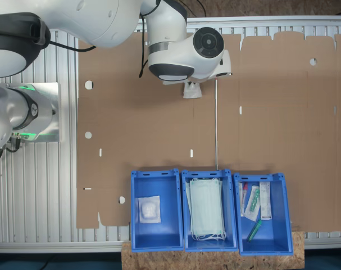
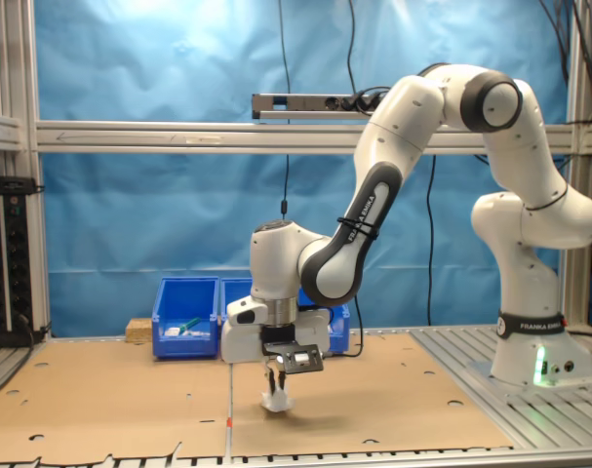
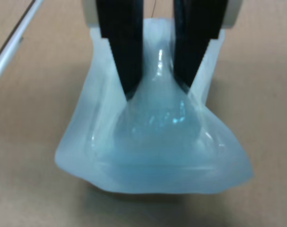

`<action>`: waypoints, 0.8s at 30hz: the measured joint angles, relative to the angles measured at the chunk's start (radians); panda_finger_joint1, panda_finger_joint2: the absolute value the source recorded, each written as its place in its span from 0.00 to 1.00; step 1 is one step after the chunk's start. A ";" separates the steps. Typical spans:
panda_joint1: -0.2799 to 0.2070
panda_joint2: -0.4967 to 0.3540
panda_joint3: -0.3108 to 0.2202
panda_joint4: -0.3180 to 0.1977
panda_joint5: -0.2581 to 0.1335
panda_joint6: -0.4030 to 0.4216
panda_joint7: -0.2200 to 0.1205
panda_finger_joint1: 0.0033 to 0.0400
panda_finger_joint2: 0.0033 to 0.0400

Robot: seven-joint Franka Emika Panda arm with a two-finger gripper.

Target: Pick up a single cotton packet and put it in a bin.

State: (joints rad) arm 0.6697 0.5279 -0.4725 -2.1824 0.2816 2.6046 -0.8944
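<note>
the gripper (image 3: 155, 80) has its two black fingers (image 3: 119, 52) pinching the cotton packet (image 3: 152, 137) by its upper edge, the clear plastic bunched into a ridge between them and the rest of the packet flaring out below. in the second exterior view the packet (image 2: 275, 398) hangs under the gripper (image 2: 275, 373) with its lower edge at or just above the cardboard sheet (image 2: 110, 409); whether it still touches i cannot tell. in the first exterior view the packet (image 1: 192, 90) peeks out from under the wrist near the far part of the cardboard, well apart from the three blue bins along the first exterior view's bottom edge.

so the grasp looks made, and the carry and release are left, as i judge it. the bin (image 1: 154, 209) at the first exterior view's left already holds another cotton packet (image 1: 149, 209), which makes it the likely target. the middle bin (image 1: 209, 211) holds pale green face masks (image 1: 207, 208), and the bin at the first exterior view's right (image 1: 260, 212) holds wrapped syringes and a green item.
</note>
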 joint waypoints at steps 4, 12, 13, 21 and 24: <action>0.000 -0.042 -0.012 -0.001 0.000 -0.045 0.000 0.02 0.02; 0.000 -0.147 -0.045 -0.002 -0.001 -0.142 0.000 0.02 0.02; 0.000 -0.163 -0.051 -0.002 -0.003 -0.156 0.000 0.03 0.03; 0.000 -0.308 -0.103 -0.008 -0.089 -0.277 0.000 0.03 0.03; 0.000 -0.357 -0.121 -0.015 -0.135 -0.315 0.000 0.03 0.03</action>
State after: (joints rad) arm 0.6699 0.1708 -0.5931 -2.1973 0.1468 2.2896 -0.8945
